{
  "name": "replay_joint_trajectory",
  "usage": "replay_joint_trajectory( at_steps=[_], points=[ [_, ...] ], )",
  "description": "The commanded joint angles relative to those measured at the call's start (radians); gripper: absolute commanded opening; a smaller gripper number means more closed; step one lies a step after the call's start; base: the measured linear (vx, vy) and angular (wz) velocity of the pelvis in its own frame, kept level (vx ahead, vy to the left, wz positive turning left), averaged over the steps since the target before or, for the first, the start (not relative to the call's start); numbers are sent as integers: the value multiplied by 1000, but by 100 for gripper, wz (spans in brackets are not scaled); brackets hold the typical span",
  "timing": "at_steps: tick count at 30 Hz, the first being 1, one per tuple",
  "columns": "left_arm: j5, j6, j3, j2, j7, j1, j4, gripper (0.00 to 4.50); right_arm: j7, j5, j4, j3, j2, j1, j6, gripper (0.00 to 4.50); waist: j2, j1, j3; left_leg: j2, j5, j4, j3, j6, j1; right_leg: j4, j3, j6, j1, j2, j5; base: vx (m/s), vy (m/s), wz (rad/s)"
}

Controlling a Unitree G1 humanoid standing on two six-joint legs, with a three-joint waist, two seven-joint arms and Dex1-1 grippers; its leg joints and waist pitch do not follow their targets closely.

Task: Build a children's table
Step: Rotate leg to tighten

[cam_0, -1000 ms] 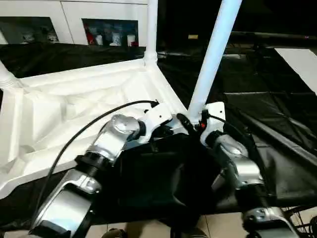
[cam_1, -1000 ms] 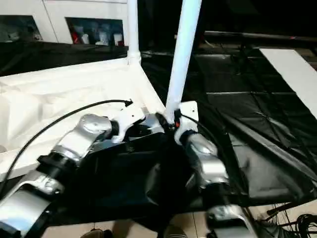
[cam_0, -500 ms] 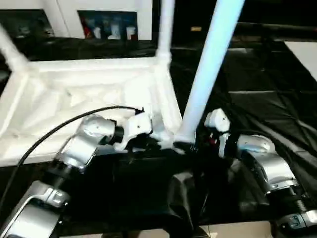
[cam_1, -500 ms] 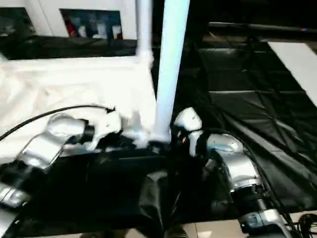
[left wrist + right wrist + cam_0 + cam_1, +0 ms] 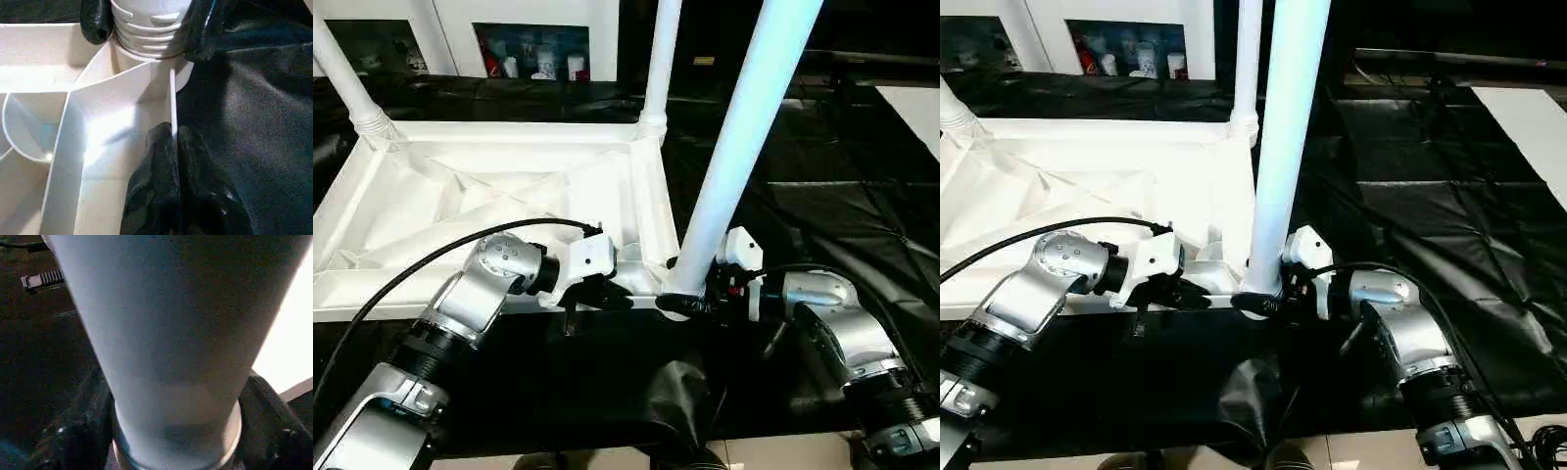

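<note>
Left gripper (image 5: 173,147): its two black fingers are pressing together on the thin upright edge wall of the tabletop, pinching it between them near the closest corner.
Right gripper (image 5: 690,299): its fingers are standing apart on either side of the flared base of the near leg; in the right wrist view a dark finger (image 5: 78,431) is sitting on each side of the tube, close against it, though firm contact cannot be told.
Near leg (image 5: 744,137): it is rising steeply from the closest corner socket, leaning slightly toward the robot's right, with its ribbed collar (image 5: 146,29) sitting at the socket just beyond the left gripper.
Tabletop (image 5: 489,196): it is lying underside up on the black cloth (image 5: 832,215), ribs facing the camera, stretching away from both grippers toward the robot's left and front.
Far legs: one (image 5: 658,69) is standing upright in the far corner socket behind the near leg, another (image 5: 347,83) is slanting up from the far left corner.
Flat white board (image 5: 911,103): it is lying on the cloth well away, at the right edge.
</note>
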Motion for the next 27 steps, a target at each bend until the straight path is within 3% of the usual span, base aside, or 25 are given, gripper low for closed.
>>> replay_joint_trajectory(
  at_steps=[1, 6, 8, 12, 15, 17, 21, 24, 27],
  points=[
    [4, 9, -28, -3, -14, 26, -4, 0, 11, -4, -6, 16, -3, 1, -6, 277, -3, 2, -59, 54, -44, -53, -18, 129, 9, -49, 44, -280, 69, -76, -28, 0, 0, 0],
    [6, 9, -30, -3, -9, 26, 1, 0, -2, -5, -2, 13, 7, 5, -6, 275, -3, 3, -61, 54, -41, -53, -18, 126, 10, -47, 44, -278, 69, -74, -32, 0, 0, 0],
    [36, 25, -31, -20, 48, 14, 41, 0, -103, -23, 36, -8, 45, 0, 23, 274, -1, 2, -60, 54, -36, -52, -17, 126, 10, -47, 44, -281, 66, -73, -26, 0, 0, 0],
    [90, 66, -22, -76, 192, -19, 129, 0, -338, -63, 124, -61, 141, -16, 45, 274, -3, -6, -53, 51, -130, -59, -22, 60, 10, -68, 43, -247, 62, -76, -209, 0, 0, 0],
    [110, 115, -8, -139, 306, -49, 188, 0, -557, -83, 173, -110, 233, -27, 55, 273, 3, -11, -46, 54, -213, -69, -30, 8, 13, -84, 45, -189, 51, -77, -371, 0, 0, 0],
    [114, 144, 5, -186, 379, -70, 231, 0, -692, -90, 210, -142, 286, -38, 61, 273, 4, -13, -45, 53, -229, -72, -32, -4, 13, -84, 45, -177, 50, -77, -392, 0, 0, 0],
    [128, 173, 27, -265, 511, -112, 321, 0, -870, -132, 270, -162, 358, -64, 34, 273, 5, -17, -36, 51, -348, -79, -36, -22, 32, -106, 44, -136, 34, -77, -512, 0, 0, 0],
    [137, 157, 28, -292, 536, -129, 358, 0, -913, -154, 292, -159, 385, -91, 5, 273, 4, -16, -45, 50, -309, -85, -39, -13, 25, -104, 44, -127, 45, -79, -449, 0, 0, 0],
    [139, 147, 24, -289, 517, -129, 353, 0, -852, -141, 277, -147, 385, -90, -6, 273, 4, -14, -44, 50, -290, -84, -34, 11, 22, -99, 47, -145, 47, -77, -375, 0, 0, 0]
  ],
)
